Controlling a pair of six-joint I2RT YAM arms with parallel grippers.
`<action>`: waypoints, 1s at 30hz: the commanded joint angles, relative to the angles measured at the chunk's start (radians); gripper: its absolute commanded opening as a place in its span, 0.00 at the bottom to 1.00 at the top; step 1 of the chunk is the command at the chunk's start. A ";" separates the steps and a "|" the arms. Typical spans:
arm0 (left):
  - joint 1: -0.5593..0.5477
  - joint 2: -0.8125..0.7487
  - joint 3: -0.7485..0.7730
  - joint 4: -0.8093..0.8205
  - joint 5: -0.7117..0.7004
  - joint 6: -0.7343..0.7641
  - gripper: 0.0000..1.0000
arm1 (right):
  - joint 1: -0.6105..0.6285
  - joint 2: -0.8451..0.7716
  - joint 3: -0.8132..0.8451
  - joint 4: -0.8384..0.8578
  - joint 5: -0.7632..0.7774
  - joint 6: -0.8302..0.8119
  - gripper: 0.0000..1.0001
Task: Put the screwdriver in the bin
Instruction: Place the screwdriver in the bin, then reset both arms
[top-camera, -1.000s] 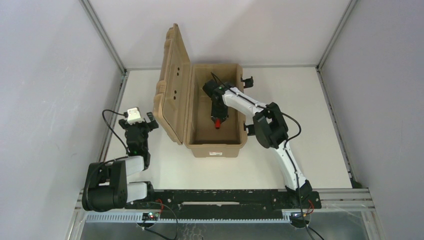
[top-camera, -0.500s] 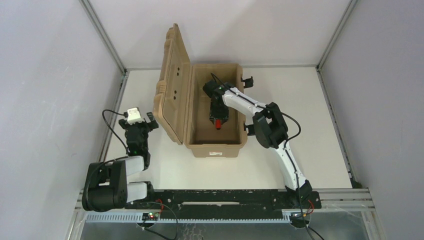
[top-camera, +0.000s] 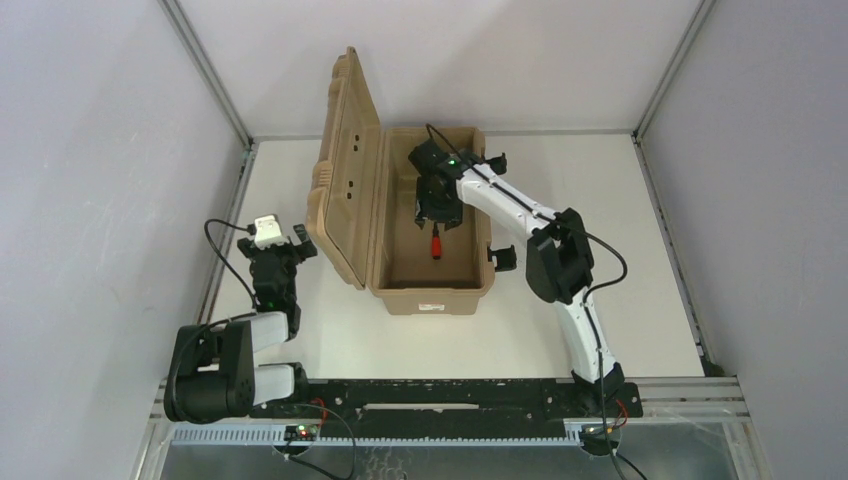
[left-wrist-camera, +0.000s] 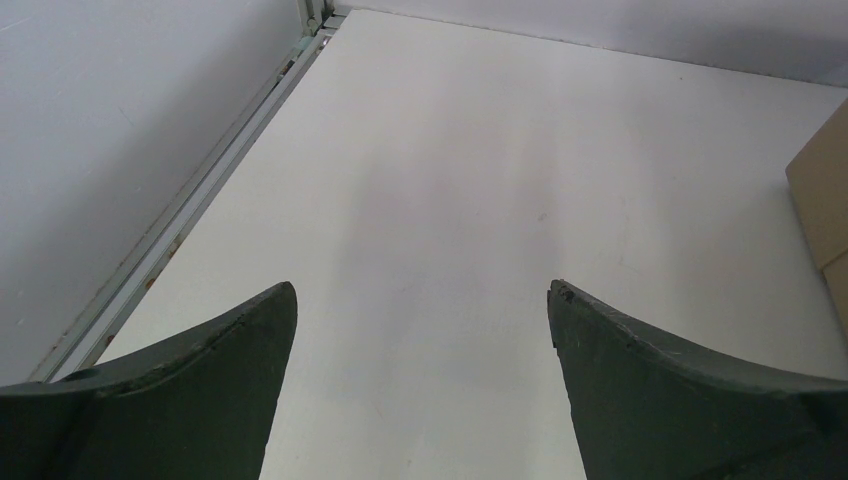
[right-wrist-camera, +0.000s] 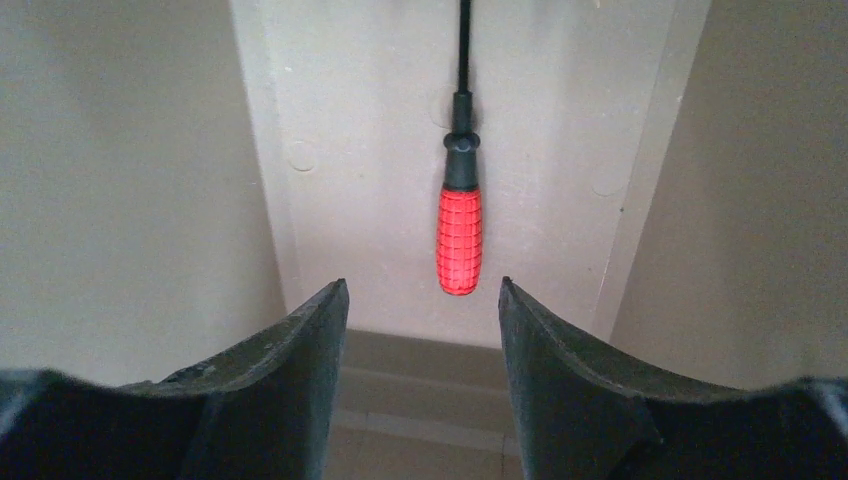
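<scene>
The screwdriver (top-camera: 436, 243), red handle and thin dark shaft, lies on the floor of the open tan bin (top-camera: 428, 292). In the right wrist view the screwdriver (right-wrist-camera: 459, 238) lies free on the bin floor (right-wrist-camera: 360, 150), just beyond my fingertips. My right gripper (top-camera: 439, 222) is open and empty, above the bin's far half. My left gripper (top-camera: 293, 243) is open and empty, low over the table left of the bin's raised lid (top-camera: 350, 170). In the left wrist view my left gripper (left-wrist-camera: 422, 290) faces bare table.
The bin's lid stands upright on its left side, between the two arms. Black latches (top-camera: 494, 160) stick out on the bin's right side. White walls and metal rails (left-wrist-camera: 190, 205) enclose the table. A corner of the bin (left-wrist-camera: 824, 200) shows at the left wrist view's right edge.
My right gripper has let go of the screwdriver, opened, and drawn up and back toward the bin's far end. The screwdriver stays on the bin floor. The left arm has not moved.
</scene>
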 joint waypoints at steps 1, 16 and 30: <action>0.002 -0.002 0.005 0.029 -0.002 0.014 1.00 | 0.003 -0.099 0.064 -0.014 0.023 -0.050 0.67; 0.002 -0.003 0.006 0.029 -0.001 0.014 1.00 | -0.028 -0.265 0.164 -0.043 0.060 -0.169 0.99; 0.002 -0.003 0.005 0.029 -0.002 0.015 1.00 | -0.244 -0.644 -0.192 0.200 -0.001 -0.290 0.99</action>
